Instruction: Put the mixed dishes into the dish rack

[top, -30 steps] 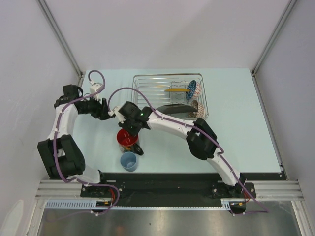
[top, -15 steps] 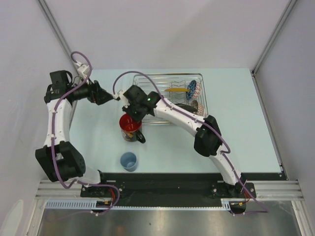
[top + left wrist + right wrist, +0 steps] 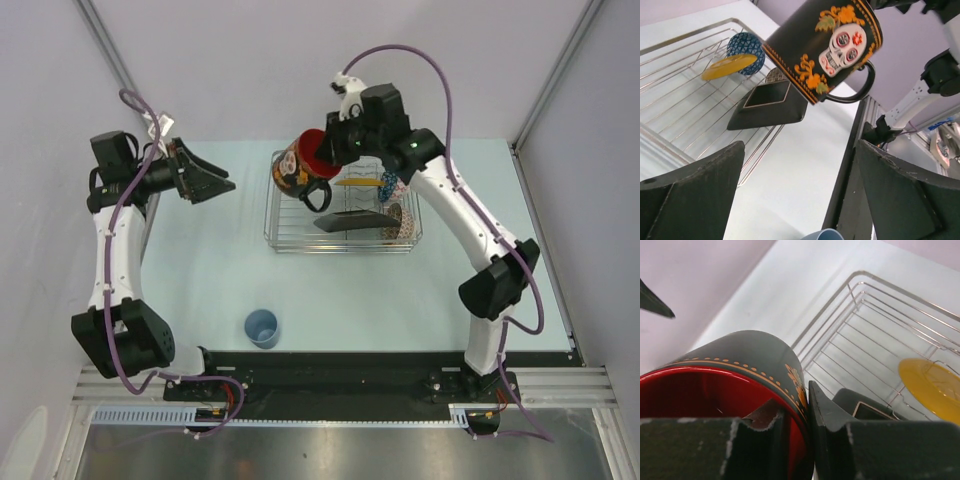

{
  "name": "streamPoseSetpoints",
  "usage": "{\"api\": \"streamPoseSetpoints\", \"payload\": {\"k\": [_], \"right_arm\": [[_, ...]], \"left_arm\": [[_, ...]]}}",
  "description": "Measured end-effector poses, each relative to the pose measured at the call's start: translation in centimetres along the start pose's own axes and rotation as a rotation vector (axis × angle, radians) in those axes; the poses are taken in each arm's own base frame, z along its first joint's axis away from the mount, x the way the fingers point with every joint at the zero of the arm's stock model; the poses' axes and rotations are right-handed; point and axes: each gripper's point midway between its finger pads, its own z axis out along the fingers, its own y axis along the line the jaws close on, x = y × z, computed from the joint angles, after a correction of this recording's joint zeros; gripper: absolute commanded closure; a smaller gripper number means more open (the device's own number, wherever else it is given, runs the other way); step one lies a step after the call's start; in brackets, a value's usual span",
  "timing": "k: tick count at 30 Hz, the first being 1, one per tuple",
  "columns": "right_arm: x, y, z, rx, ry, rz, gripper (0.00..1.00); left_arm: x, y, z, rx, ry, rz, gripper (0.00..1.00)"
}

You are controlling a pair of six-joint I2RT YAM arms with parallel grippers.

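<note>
Pale tabletop (image 3: 200, 270) is carrying the rack (image 3: 272, 215), its far-left corner lying beneath the tilted mug (image 3: 298, 170) the right claw (image 3: 333, 150) is pinching, while the left claw (image 3: 215, 185) is gaping empty.

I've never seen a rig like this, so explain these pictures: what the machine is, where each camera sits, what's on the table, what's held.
This is a robot: two white arms bolted at the near edge of a pale table. The wide picture looks down from above and behind them; the other two come from a camera on each wrist. The right arm has its jaws pinched on the rim of a dark skull-print mug, red inside, tilted in the air over the wire dish rack. The rack holds a yellow plate, a dark square plate, a blue-patterned bowl and a pinkish bowl. The left arm holds nothing, its jaws wide open. A light-blue cup stands on the table.
</note>
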Motion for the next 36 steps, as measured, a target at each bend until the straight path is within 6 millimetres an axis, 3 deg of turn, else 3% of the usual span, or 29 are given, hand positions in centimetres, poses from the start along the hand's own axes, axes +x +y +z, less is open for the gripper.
{"api": "streamPoseSetpoints", "payload": {"k": [5,10,13,17,25,30,36], "right_arm": [[-1.0,-1.7,-0.2,-0.098,-0.125,0.221,1.0],[0.3,-3.0,2.5,-0.22,-0.205,0.506,1.0],[-0.2,-3.4,4.0,-0.282,-0.249,0.603,1.0],[-2.1,-2.4,3.6,-0.38,-0.331,0.644,1.0],[-6.2,-0.1,0.6,-0.559,-0.486,0.621,1.0],[-6.7,0.8,0.0,-0.622,-0.515,0.612,1.0],[-5.9,1.0,1.2,-0.644,-0.512,0.633,1.0]], "left_arm": [[-0.9,-1.4,0.9,0.057,0.002,-0.034,0.04],[0.0,-4.2,4.9,0.158,0.063,-0.063,0.11],[1.0,-5.8,7.7,0.205,0.089,-0.092,0.14],[1.3,-7.0,9.8,0.22,0.092,-0.105,0.15],[0.2,-6.5,10.7,0.162,0.043,-0.115,0.14],[0.1,-6.3,11.3,0.147,0.031,-0.118,0.15],[0.5,-5.9,12.5,0.155,0.043,-0.176,0.15]]}}
